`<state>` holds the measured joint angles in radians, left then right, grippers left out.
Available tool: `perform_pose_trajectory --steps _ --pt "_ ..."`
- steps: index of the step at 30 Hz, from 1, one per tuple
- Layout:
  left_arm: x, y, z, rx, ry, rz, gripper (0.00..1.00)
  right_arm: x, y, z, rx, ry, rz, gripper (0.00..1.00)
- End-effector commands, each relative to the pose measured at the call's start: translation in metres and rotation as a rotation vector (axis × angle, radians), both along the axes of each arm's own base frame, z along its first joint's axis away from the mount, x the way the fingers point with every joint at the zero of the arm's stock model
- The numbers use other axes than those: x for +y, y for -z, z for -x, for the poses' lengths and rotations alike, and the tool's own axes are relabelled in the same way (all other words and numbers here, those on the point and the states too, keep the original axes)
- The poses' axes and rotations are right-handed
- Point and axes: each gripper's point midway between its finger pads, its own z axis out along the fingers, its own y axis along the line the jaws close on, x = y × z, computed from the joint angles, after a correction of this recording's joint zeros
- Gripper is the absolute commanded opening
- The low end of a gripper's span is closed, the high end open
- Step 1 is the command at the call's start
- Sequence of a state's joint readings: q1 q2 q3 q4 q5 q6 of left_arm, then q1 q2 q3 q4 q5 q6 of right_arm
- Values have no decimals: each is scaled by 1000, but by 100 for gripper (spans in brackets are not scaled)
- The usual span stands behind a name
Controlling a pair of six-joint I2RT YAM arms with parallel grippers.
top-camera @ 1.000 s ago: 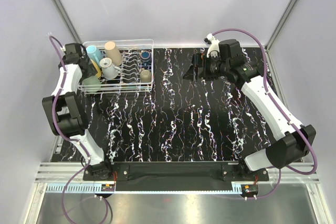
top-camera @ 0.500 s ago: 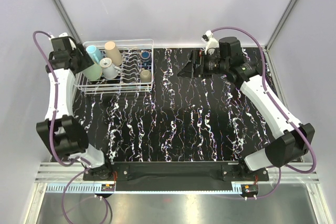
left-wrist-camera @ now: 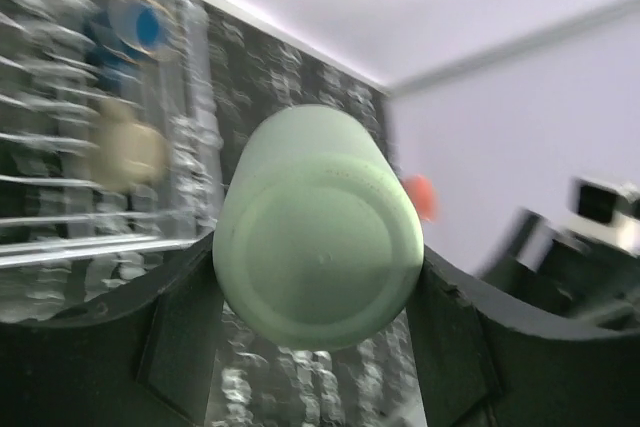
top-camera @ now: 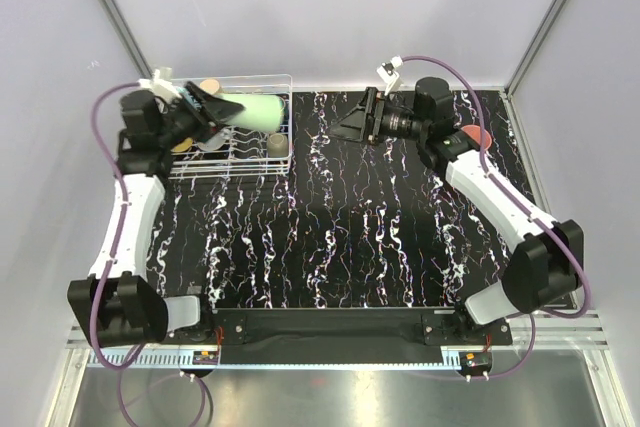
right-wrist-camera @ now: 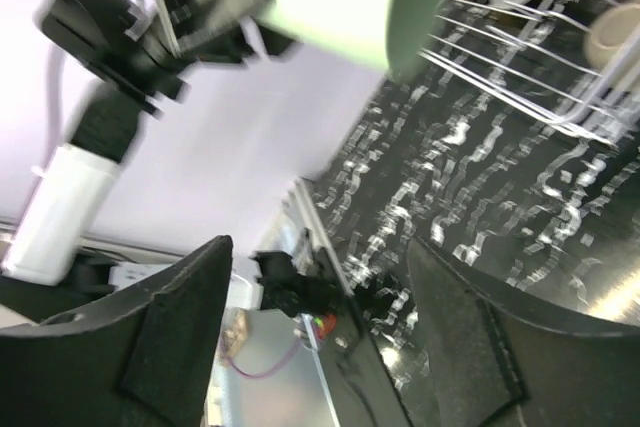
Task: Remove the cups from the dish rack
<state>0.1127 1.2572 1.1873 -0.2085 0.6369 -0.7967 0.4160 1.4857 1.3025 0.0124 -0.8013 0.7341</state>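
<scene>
Left gripper [top-camera: 207, 107] half-spread around green tumbler [top-camera: 255, 110]; right gripper [top-camera: 352, 127] wide, empty

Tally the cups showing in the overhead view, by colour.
Pale green tumbler: 1
Tan cup: 1
Yellow cup: 1
Grey-beige cup: 1
Pinkish-red cup: 1
Whitish mug: 1
Total: 6; the white wire dish rack may hide more.

The tumbler [top-camera: 255, 110] is plain pale green; the dish rack [top-camera: 262, 77] is white wire, with a tan cup [top-camera: 277, 145] inside. The table [top-camera: 350, 237] is black with white marble veins, and a reddish cup [top-camera: 478, 135] sits near its far right edge.
</scene>
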Motion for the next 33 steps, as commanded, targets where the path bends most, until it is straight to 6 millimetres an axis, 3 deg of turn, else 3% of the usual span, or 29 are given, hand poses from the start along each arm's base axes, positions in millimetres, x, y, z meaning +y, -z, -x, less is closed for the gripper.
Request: perform_pose_trajectory --steps 1,4,13,20,23,24,26,27,30,33 --pt "-70 -56 34 -140 251 194 0 9 -25 2 -23 -57 -152 76" --pt "-98 -53 51 -126 310 243 0 12 -25 2 -35 -61 -194 72" --pt "-123 -50 71 -113 342 315 0 11 -21 0 -41 -27 -197 64" --pt "-131 -33 80 -60 357 369 0 10 -26 3 -55 -38 -202 25" --pt "-132 -33 85 -58 378 385 16 12 -29 10 -72 -84 -208 1" --pt "-132 -36 86 -64 382 383 26 12 -30 12 -67 -93 -212 0" --pt "-133 -37 88 -66 390 378 37 11 -34 12 -82 -88 -218 0" --pt "-133 -39 88 -76 393 368 53 10 -36 11 -86 -83 -220 0" --pt "-132 -34 89 -60 389 340 80 9 -44 10 -107 -73 -208 0" --pt "-131 -30 91 -53 383 317 91 3 -42 -1 -118 -11 -139 0"
